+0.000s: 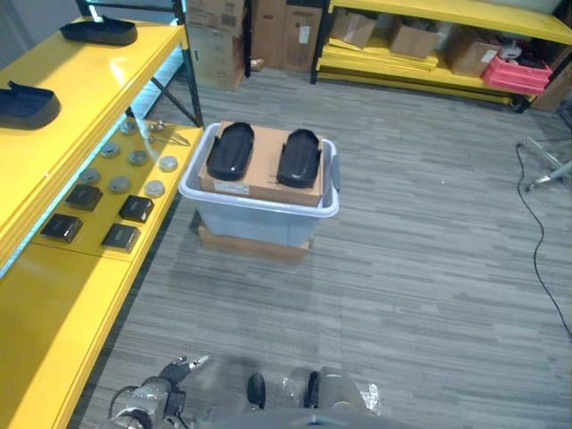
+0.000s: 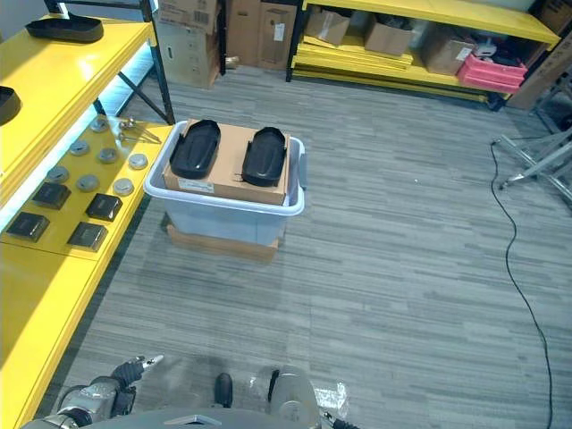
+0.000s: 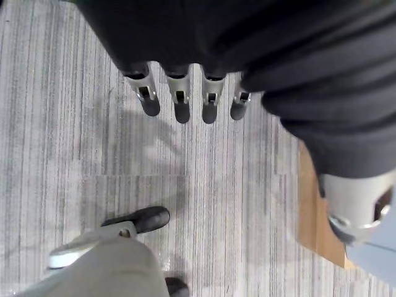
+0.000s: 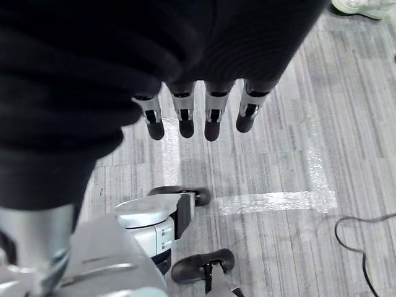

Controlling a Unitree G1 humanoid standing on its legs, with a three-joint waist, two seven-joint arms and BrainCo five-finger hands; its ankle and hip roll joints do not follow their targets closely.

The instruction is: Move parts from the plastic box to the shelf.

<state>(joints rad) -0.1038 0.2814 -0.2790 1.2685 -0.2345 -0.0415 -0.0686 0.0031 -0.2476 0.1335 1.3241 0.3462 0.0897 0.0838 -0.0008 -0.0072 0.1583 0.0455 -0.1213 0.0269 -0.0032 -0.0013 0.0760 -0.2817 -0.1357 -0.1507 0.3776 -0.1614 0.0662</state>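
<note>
a translucent grey plastic box with a white rim [image 1: 257, 220] stands on the grey striped carpet floor [image 1: 420, 268], resting on a flat brown cardboard base [image 1: 253, 244] and positioned just beside the lower level of the yellow metal shelf [image 1: 54, 322] on the robot's left. a brown cardboard sheet [image 1: 263, 175] lies across the top of the box, and two black oval moulded plastic parts [image 1: 231, 150] [image 1: 299, 157] lie side by side on that sheet, close together; contact between them cannot be judged. two further black moulded parts [image 1: 99, 32] [image 1: 25, 105] sit on the upper level of the shelf, well apart from each other. the lower level carries several round grey metal discs [image 1: 138, 157] and four small dark square blocks [image 1: 136, 208], near the box. brown cardboard cartons [image 1: 284, 31] stand at the far wall, beside a second yellow rack [image 1: 420, 40] that holds a pink plastic crate [image 1: 516, 73]. the left hand [image 3: 179, 102] hangs low over the carpet beside the robot, fingers straight and spread apart, holding nothing. the right hand [image 4: 198, 114] likewise hangs over the carpet, above a strip of clear tape [image 4: 278, 201], fingers straight and apart, empty. both hands are well apart from the box and the parts.
</note>
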